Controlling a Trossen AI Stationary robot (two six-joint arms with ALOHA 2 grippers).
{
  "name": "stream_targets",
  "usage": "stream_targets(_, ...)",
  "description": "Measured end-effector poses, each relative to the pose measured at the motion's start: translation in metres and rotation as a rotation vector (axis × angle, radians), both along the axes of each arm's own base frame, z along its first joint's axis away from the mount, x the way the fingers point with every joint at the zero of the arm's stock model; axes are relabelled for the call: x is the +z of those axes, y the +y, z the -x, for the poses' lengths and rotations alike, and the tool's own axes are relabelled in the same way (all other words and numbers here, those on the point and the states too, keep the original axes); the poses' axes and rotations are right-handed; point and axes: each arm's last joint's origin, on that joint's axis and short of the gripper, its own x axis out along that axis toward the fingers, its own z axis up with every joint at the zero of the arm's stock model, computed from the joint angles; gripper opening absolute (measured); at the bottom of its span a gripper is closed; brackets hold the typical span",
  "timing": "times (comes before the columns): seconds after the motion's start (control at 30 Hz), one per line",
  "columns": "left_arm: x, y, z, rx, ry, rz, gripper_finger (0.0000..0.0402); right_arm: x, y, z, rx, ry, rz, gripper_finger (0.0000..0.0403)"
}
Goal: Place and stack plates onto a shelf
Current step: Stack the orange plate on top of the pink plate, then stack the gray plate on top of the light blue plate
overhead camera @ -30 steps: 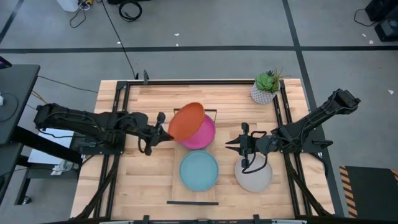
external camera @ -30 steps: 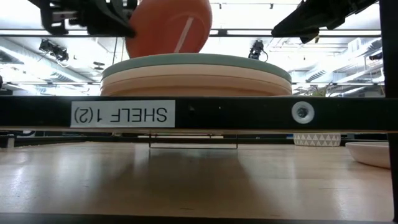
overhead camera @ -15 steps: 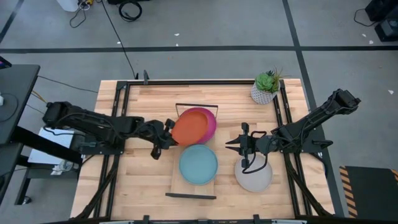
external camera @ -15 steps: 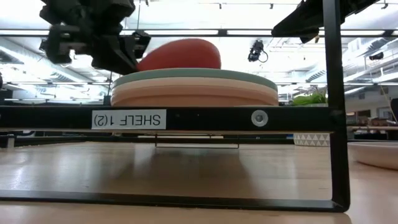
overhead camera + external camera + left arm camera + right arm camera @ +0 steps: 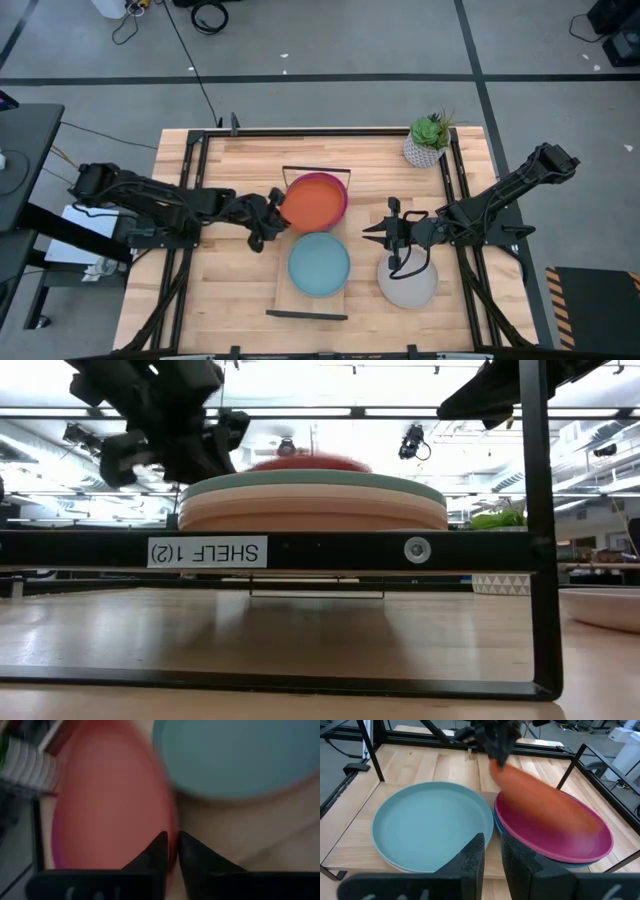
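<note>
The orange plate is held over the pink plate at the far end of the shelf, with a blue rim showing beneath them. My left gripper is shut at the orange plate's left edge. A light teal plate tops the near stack; in the low view tan and cream plates sit under it. My right gripper hovers to the right of the shelf with a narrow gap between its fingers, above and left of a grey plate that rests on the table. My left gripper pinches the orange plate's rim on its left side between the two fingers, reaching in from the table's left, slanting down. The plate is still tilted, its gripped edge held up above the pink plate.
A potted plant stands at the far right corner. Black frame rails run along the table's left and right sides. The shelf's thin black wire rails rise at its near and far ends. Bare wood lies at the near left.
My left gripper has moved right and down toward the shelf, lowering the orange plate, still tilted, over the pink plate. The shelf has slid a little toward the far edge. My right arm has kept still.
</note>
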Motion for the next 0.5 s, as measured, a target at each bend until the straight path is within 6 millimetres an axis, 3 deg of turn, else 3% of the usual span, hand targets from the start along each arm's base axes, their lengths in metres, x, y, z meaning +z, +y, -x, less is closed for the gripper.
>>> stream_targets(0.3, -0.004, -0.005, -0.007, 0.026, -0.022, 0.007, 0.0135, 0.000, 0.000, 0.000, 0.000, 0.005, -0.005, 0.0070)
stream_targets(0.5, 0.012, -0.013, -0.012, 0.003, -0.188, 0.044, 0.0147, 0.000, 0.000, 0.000, 0.002, 0.002, -0.007, 0.0070)
